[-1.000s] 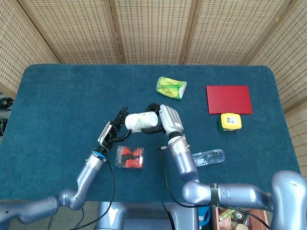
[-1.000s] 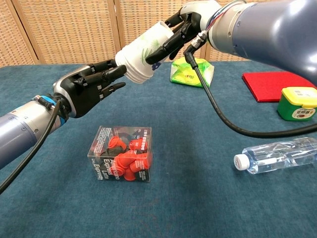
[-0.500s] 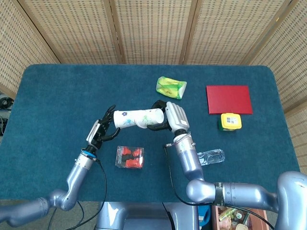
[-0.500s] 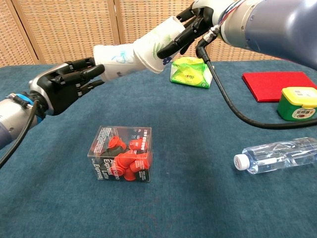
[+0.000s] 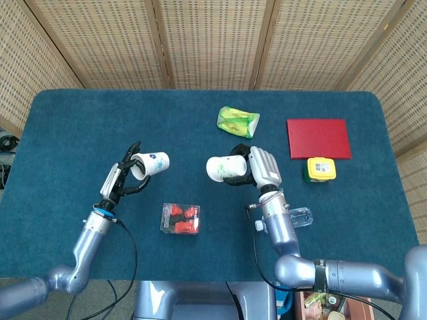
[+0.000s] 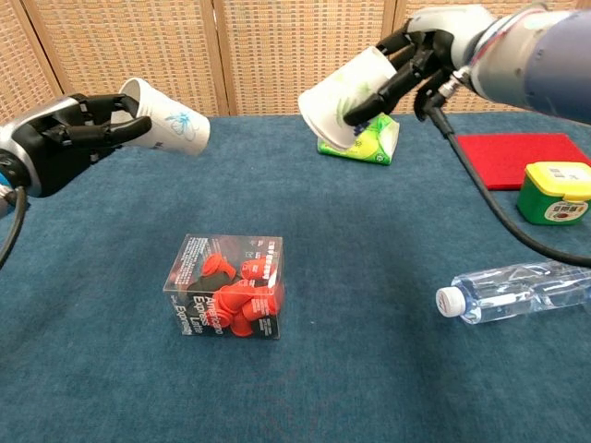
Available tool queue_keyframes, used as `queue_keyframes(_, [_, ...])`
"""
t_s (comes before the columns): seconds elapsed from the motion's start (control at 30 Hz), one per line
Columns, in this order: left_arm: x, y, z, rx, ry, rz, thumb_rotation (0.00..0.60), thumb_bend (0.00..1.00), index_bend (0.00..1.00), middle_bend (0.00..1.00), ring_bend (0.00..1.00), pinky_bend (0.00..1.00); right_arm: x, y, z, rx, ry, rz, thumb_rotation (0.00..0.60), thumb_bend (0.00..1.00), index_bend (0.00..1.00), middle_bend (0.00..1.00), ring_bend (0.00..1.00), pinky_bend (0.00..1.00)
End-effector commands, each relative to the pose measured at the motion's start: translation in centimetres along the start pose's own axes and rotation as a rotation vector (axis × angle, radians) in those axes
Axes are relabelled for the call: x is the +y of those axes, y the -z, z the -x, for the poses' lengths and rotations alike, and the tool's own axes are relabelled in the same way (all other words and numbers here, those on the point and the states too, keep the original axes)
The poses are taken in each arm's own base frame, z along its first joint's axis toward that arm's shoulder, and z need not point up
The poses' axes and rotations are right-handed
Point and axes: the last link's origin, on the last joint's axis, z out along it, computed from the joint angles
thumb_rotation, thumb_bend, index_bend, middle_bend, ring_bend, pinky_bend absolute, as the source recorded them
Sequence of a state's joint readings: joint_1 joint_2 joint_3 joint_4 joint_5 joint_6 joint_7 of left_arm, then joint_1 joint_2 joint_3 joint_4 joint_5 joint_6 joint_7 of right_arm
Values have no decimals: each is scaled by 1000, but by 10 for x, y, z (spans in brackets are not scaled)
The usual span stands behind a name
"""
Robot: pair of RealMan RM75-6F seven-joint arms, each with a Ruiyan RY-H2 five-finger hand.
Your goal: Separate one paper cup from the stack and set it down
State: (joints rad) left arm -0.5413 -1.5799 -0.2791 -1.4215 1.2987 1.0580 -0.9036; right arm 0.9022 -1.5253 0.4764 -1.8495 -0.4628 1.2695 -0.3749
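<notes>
Cup [image 6: 166, 123] in left hand [image 6: 57, 143] lies sideways, base pointing at stack [image 6: 343, 97].

White lettering ran along the clear box [image 6: 227, 287] of red and black pieces, too blurred to read for certain. The yellow-lidded green container [image 6: 555, 193] carried a printed label, also illegible.

Clear box [image 6: 226, 288], water bottle [image 6: 522, 288] (lying flat)
</notes>
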Motion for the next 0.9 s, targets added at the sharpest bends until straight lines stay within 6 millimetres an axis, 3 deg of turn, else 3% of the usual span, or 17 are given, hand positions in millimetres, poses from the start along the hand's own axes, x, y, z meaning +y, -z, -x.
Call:
queue_keyframes(0.03, [8,13,-19,5,-117,-56,600,406,664,36,0,0,15,7,-5,3,61,12,600,187,783,648,514,745])
queue_keyframes(0.33, [11,30,-41,-7,-328,-177,600,407,674,38,0,0,56,17,-7,17,252,68,600,187,783,643,514,745])
queue_keyframes(0.67, [9,39,-49,-20,-586,-240,600,406,672,27,0,0,76,19,-18,107,370,51,600,187,783,591,498,730])
queue_keyframes(0.77, [8,42,-45,-48,-650,-257,600,407,600,3,0,0,86,21,-20,111,426,60,600,187,767,546,449,685])
queue_keyframes(0.9, [8,43,-44,-50,-690,-257,600,407,458,0,0,0,92,23,-20,92,438,70,600,187,671,406,296,547])
